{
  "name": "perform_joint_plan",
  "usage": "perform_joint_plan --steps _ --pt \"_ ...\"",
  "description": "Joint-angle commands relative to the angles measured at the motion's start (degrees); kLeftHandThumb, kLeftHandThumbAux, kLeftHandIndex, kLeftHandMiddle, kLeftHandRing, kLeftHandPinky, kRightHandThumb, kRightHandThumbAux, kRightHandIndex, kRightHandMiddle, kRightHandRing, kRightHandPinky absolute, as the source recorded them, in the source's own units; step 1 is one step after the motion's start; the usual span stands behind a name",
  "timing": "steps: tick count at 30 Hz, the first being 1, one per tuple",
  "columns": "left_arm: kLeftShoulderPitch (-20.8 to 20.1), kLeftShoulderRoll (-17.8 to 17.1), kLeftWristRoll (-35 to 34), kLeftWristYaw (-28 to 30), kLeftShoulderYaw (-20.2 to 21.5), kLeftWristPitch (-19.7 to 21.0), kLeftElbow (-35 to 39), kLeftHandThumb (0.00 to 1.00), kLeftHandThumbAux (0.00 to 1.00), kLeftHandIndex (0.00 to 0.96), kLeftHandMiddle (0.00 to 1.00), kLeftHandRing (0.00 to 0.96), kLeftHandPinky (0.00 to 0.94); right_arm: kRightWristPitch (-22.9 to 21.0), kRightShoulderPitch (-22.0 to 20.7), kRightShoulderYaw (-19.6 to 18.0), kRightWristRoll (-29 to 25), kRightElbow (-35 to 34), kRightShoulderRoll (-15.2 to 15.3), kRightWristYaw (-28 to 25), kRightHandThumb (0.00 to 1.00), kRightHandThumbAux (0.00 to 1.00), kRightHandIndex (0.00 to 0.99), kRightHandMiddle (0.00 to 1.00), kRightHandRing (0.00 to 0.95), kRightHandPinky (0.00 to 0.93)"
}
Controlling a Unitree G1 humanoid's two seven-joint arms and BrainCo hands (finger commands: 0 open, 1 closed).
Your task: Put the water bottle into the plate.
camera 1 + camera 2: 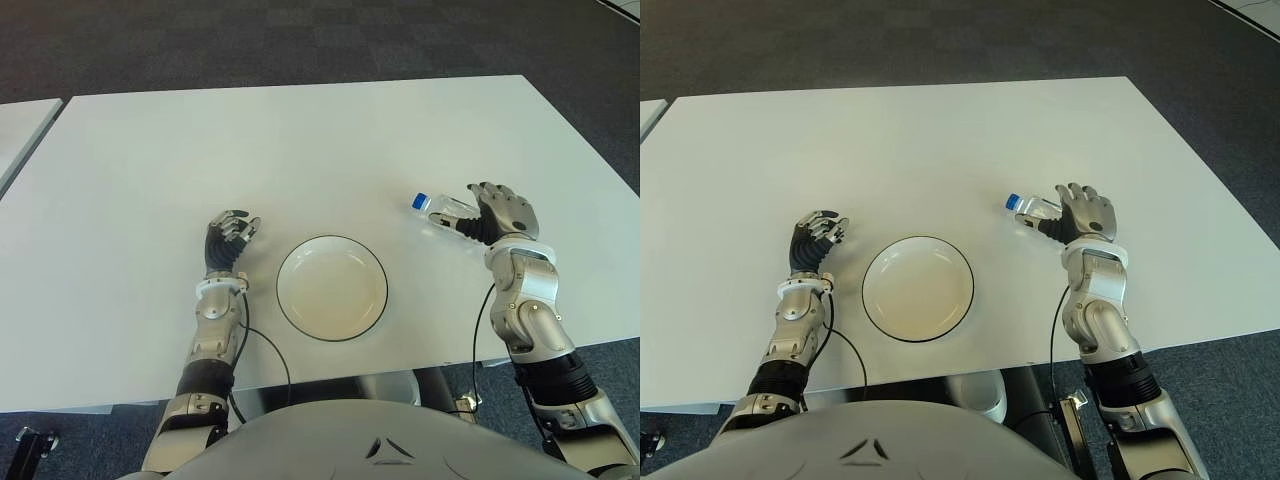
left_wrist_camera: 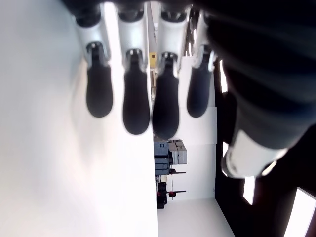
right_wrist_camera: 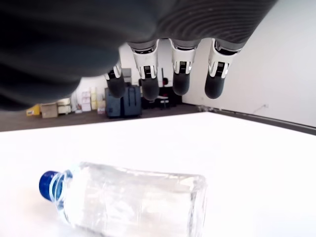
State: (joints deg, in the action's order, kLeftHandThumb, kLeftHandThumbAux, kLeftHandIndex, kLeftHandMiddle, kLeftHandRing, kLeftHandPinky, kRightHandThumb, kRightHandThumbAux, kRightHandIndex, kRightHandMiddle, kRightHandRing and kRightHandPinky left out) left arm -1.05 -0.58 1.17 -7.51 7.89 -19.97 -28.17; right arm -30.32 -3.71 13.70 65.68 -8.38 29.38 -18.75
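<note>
Status: nothing placed yet, the whole move is left. Left to right across the white desk [image 1: 300, 140]:

Left hand [image 1: 229, 240] shows just left of the plate, palm facing sideways toward the plate, forearm running back toward the torso. Its fingers [image 2: 136, 101] are loosely curled, relaxed, holding nothing. Idle as far as I can judge. A black cable trails from its wrist to the near desk edge.

Plate [image 1: 332, 287]: white, dark rim, centred near the front edge of the desk, nothing in it.

Water bottle [image 1: 441, 209]: clear, blue cap, lying on its side on the desk, to the right of the plate and a bit farther back, apart from it. Cap end points away from the right hand, toward the left.

Right hand [image 1: 503, 214]: at the bottle's base end, forearm angled up from the near right corner of the desk. In the wrist view its fingers [image 3: 180, 74] hang extended above the bottle with clear space between tips and bottle, so the hand is spread, not closed on anything. The eye views show the thumb side close against the bottle's base; can't tell if it actually touches.

Read: this is pre-grasp. Left to do: close on the bottle, lift, carry left and toward the robot, and set it down inside the plate's rim. A round bottle on its side may roll if nudged before the fingers close.
</note>
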Motion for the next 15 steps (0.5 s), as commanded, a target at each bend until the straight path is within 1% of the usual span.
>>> perform_joint_plan --steps 1,5,8,11,12,15 --pt "1.7 0.0 -0.3 0.2 -0.1 1.3 -2.1 0.705 0.713 0.433 0.613 0.598 0.575 1.7 -1.8 1.3 -0.5 3.5 -0.4 1.2 0.562 0.165 0.000 0.000 0.000 0.000" --pt "1.8 0.0 -0.5 0.4 0.0 1.0 -2.3 0.705 0.713 0.433 0.618 0.603 0.581 1.8 -1.6 1.0 -0.3 2.9 0.0 2.0 0.582 0.176 0.000 0.000 0.000 0.000" --pt "1.7 -0.1 -0.8 0.8 0.1 0.7 -2.7 0.706 0.712 0.433 0.624 0.610 0.586 1.7 -1.5 0.7 -0.2 3.3 -0.6 4.4 0.611 0.193 0.000 0.000 0.000 0.000" --pt "1.7 -0.2 -0.8 0.7 0.1 0.5 -2.8 0.706 0.712 0.433 0.628 0.615 0.591 1.5 -1.6 0.7 -0.3 4.0 -1.1 6.3 0.647 0.216 0.000 0.000 0.000 0.049" --pt "1.6 -0.2 -0.8 0.6 0.1 0.5 -2.9 0.706 0.713 0.433 0.628 0.614 0.590 1.6 -1.7 0.8 -0.4 4.3 -1.2 6.9 0.663 0.225 0.000 0.000 0.000 0.084" --pt "1.7 -0.3 -0.5 0.2 0.1 0.8 -2.7 0.706 0.713 0.433 0.626 0.611 0.586 1.9 -1.6 0.9 -0.9 4.9 -1.7 8.8 0.689 0.241 0.000 0.000 0.000 0.152"
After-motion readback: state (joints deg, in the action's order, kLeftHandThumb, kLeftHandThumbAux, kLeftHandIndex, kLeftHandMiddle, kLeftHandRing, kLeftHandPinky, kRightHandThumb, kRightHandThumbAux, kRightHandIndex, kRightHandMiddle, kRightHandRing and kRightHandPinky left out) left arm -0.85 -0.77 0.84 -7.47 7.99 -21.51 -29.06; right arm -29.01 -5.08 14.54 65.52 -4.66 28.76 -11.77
